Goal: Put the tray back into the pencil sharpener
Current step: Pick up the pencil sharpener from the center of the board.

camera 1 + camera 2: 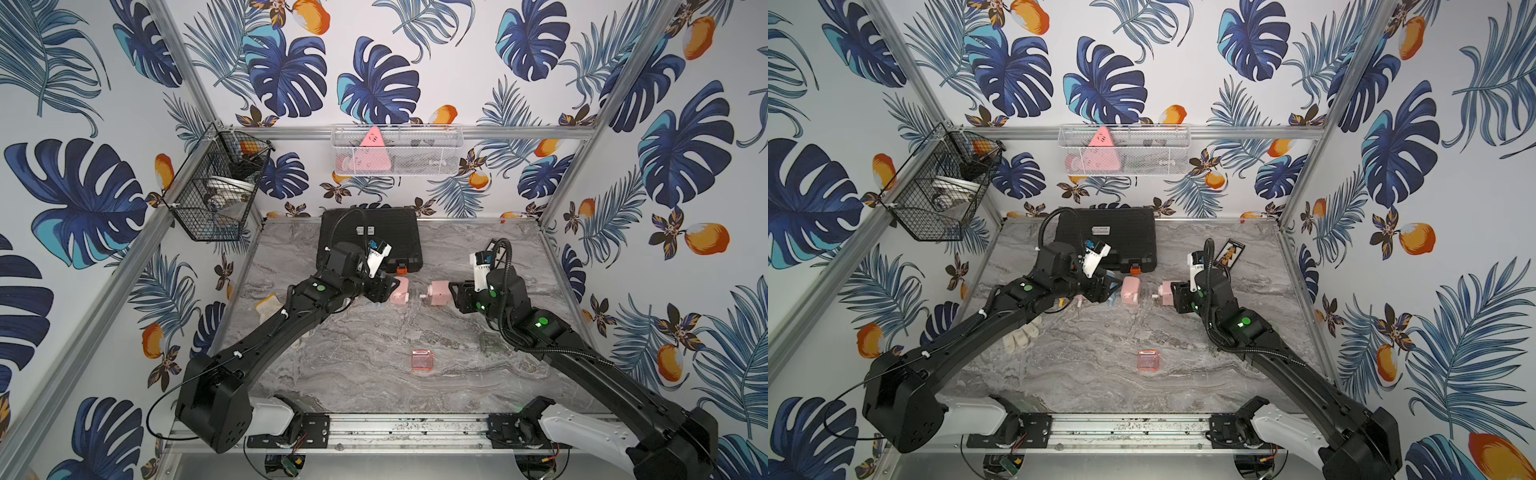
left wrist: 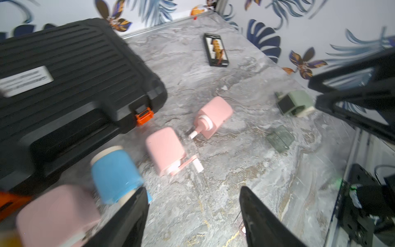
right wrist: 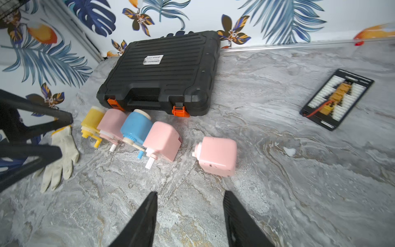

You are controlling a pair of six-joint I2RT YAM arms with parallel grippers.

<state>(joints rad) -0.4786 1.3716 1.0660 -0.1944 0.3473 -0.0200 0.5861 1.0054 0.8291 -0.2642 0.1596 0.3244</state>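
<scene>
- Grey marble-patterned bench [image 1: 374, 395] is enclosed by leaf-print walls; a black tool case [image 1: 370, 237] is laid flat at the back.
- In both top views the pink translucent tray [image 1: 422, 359] is seen lying alone at the front centre of the bench, well apart from both hands.
- One pink pencil sharpener [image 3: 218, 156] is laid on its side just ahead of the right hand [image 3: 190, 193], not touched by it.
- The right hand is held with its fingers spread and nothing between them.
- The left hand [image 2: 193, 190] is likewise spread and empty, beside a blue sharpener [image 2: 115, 173].
- A row of sharpeners [image 3: 136, 128] (yellow, pink, blue, pink) is lined up along the case front.
- A green sharpener [image 2: 295, 102] and a green tray [image 2: 280, 138] are noted near each other, not touching.
- A white work glove [image 3: 62, 158] is laid beside the row.
</scene>
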